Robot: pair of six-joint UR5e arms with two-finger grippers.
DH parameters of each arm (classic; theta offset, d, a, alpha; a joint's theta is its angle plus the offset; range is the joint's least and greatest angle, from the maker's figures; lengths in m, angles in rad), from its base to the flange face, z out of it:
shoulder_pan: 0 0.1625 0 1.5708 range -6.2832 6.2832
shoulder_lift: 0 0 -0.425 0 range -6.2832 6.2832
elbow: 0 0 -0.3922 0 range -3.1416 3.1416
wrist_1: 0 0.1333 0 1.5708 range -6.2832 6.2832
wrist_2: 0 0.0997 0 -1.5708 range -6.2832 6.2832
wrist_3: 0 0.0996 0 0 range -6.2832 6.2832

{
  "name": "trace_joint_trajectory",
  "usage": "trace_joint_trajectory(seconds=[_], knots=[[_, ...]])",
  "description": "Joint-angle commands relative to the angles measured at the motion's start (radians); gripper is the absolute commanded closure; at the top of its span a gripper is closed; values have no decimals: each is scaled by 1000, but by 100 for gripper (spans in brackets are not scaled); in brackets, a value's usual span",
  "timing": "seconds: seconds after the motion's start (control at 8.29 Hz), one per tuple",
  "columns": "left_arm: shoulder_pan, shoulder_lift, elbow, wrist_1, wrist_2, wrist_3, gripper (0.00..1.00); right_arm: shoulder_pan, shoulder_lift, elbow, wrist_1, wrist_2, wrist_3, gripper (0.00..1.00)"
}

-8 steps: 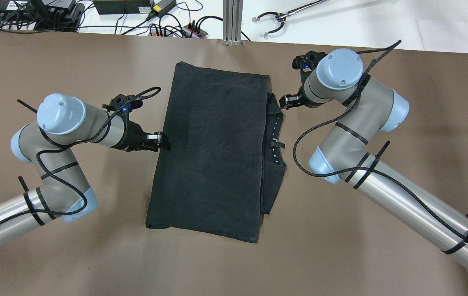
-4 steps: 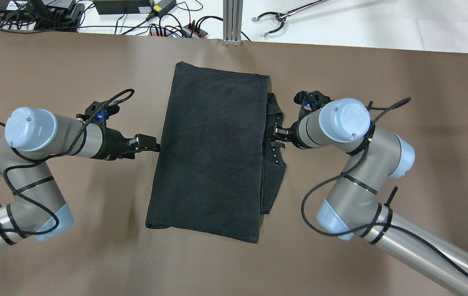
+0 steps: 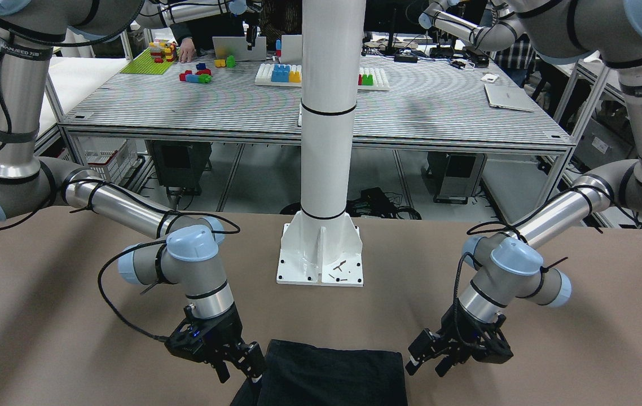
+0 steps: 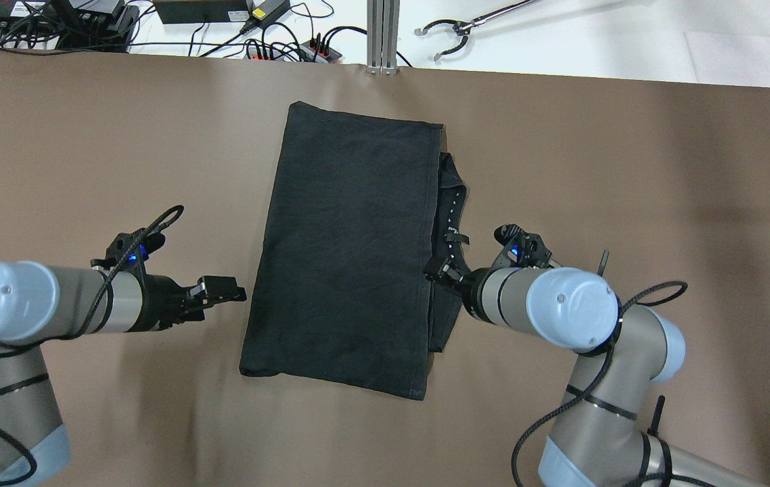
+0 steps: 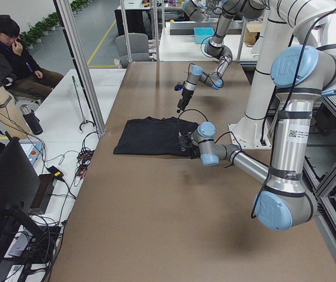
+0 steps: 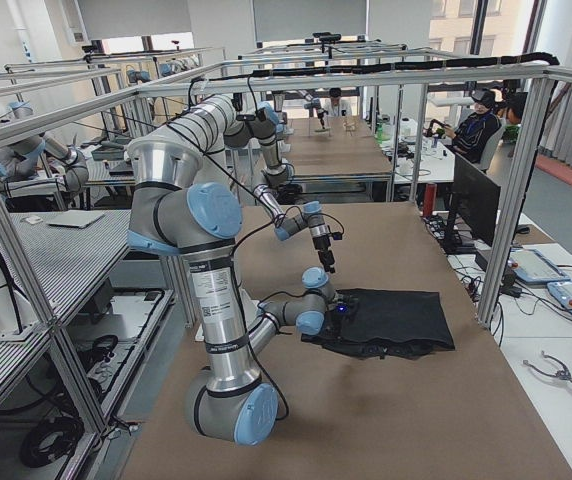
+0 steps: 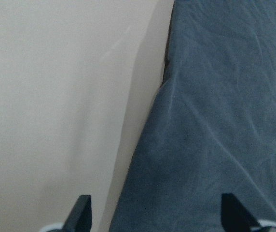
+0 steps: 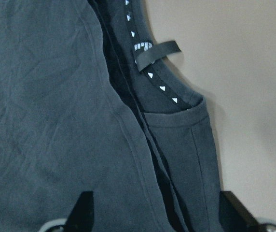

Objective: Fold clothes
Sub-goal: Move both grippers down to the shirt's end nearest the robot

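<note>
Overhead cam sits in front of the robot looking down on the brown table (image 4: 87, 135); the front one faces back at the white pillar (image 3: 329, 141). Two side cams shoot along the table from each end. Wrist cams hover really close over the black garment (image 7: 215, 121), which every view shares.

Shows a black, roughly rectangular soft fabric garment (image 6: 401, 318) lying flat on a brown matte tabletop (image 6: 366, 420). Puts the right gripper (image 6: 346, 316) of the near, large silver arm low over the garment's near edge. Places the left gripper (image 6: 326, 266) of the far, small arm pointing down just beyond the garment's far edge. Includes a silver metal frame post (image 6: 514, 200), a dark flat monitor (image 6: 471, 205) and a seated person (image 6: 481, 128) in the background.
</note>
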Motion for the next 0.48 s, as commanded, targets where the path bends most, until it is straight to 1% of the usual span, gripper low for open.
trace_joint_trajectory(seconds=[0.0, 0.12, 0.24, 0.36], knots=[[167, 42, -48, 0, 195, -145, 6, -137, -62, 56, 94, -205, 252, 8], [205, 42, -36, 0, 223, -161, 6, -174, -94, 51, 154, -245, 246, 8], [227, 38, -28, 0, 249, -167, 6, -177, -96, 51, 156, -247, 243, 7], [229, 25, -14, 0, 250, -173, 6, -177, -96, 51, 154, -247, 242, 7]])
